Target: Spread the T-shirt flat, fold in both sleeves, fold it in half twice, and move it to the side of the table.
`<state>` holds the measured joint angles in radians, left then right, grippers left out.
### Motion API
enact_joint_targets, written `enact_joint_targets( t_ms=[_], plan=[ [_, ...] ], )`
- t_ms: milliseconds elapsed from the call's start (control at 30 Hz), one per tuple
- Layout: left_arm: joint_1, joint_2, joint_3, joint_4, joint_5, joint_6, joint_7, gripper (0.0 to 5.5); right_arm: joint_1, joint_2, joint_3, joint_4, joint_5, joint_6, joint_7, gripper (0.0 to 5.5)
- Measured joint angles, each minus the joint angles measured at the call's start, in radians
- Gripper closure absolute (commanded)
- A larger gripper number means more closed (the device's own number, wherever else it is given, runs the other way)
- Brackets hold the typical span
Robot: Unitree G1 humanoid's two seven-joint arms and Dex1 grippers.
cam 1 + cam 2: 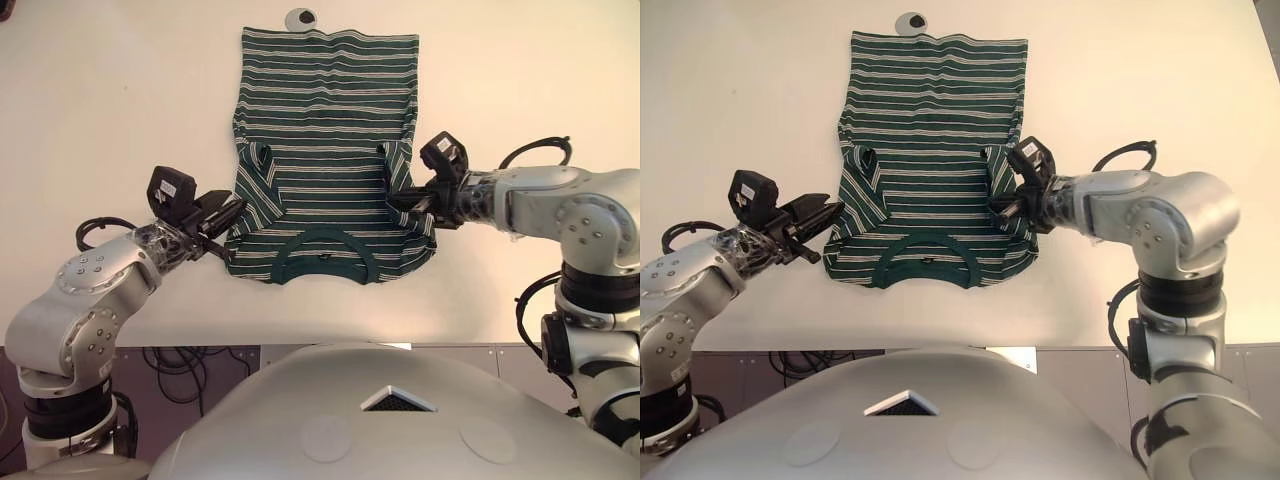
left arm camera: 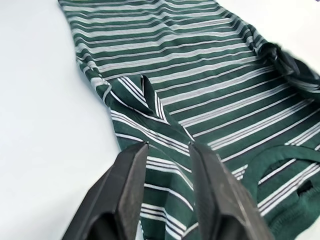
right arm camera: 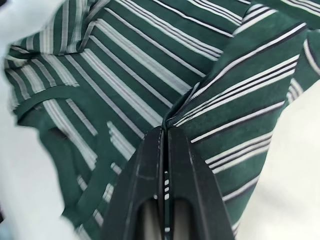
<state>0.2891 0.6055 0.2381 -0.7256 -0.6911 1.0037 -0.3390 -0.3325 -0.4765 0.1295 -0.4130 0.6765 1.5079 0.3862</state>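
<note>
**Head views.** One T-shirt point(image 1: 325, 130), green with pale stripes, lies on the white table point(image 1: 100, 110). Its collar edge is towards the robot and its hem is far off. Both sleeves are turned in onto the body: the left sleeve point(image 1: 262, 165) and the right sleeve point(image 1: 398, 160). Wide bare tabletop lies open to the left and to the right of the T-shirt. A narrower bare strip runs between the collar edge and the table's near edge. One small round grey thing point(image 1: 298, 17) touches the hem's far edge.

There are two grippers, one at each shoulder of the T-shirt. The left gripper point(image 1: 236, 210) is just beside the left shoulder edge with its fingers spread. The right gripper point(image 1: 400, 200) is at the right shoulder edge with its fingers closed on the cloth.

**Left wrist view.** The left gripper's two dark fingers point(image 2: 131, 185) stand apart over the T-shirt's side edge, holding nothing. The turned-in sleeve lies just past them. Bare table runs along that edge.

**Right wrist view.** The right gripper's fingers point(image 3: 145, 170) are pressed together, pinching a raised fold of the T-shirt. The neckband point(image 3: 55, 100) curves to one side of the fold, and pale table runs beyond the shoulder edge.
</note>
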Motion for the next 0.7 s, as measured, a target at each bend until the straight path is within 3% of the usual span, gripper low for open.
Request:
enact_joint_targets(
  t_ms=[133,200,333,467,600,700],
  plan=[
    [-0.002,-0.02,-0.002,-0.008,-0.008,0.013,0.014,4.04,-0.011,0.006,-0.015,0.041,0.0,-0.025,0.029,4.7],
    [-0.001,-0.022,-0.003,-0.01,-0.008,0.016,0.013,4.04,-0.017,0.038,-0.063,0.042,0.063,-0.008,0.082,4.67],
    [0.006,-0.023,-0.004,-0.004,-0.006,0.015,0.012,4.04,-0.138,0.07,-0.293,0.143,0.153,0.076,0.142,4.67],
    [0.071,-0.055,0.064,0.027,-0.032,-0.005,-0.007,4.04,-0.198,-0.011,-0.394,0.279,0.14,0.067,0.159,4.47],
    [0.166,-0.102,0.157,0.078,-0.118,-0.004,-0.045,3.38,0.023,-0.123,-0.402,0.26,0.146,0.089,0.2,3.73],
    [0.19,-0.102,0.18,0.135,-0.156,0.017,-0.075,3.0,0.174,-0.118,-0.419,0.21,0.147,0.096,0.196,3.52]
  ],
)
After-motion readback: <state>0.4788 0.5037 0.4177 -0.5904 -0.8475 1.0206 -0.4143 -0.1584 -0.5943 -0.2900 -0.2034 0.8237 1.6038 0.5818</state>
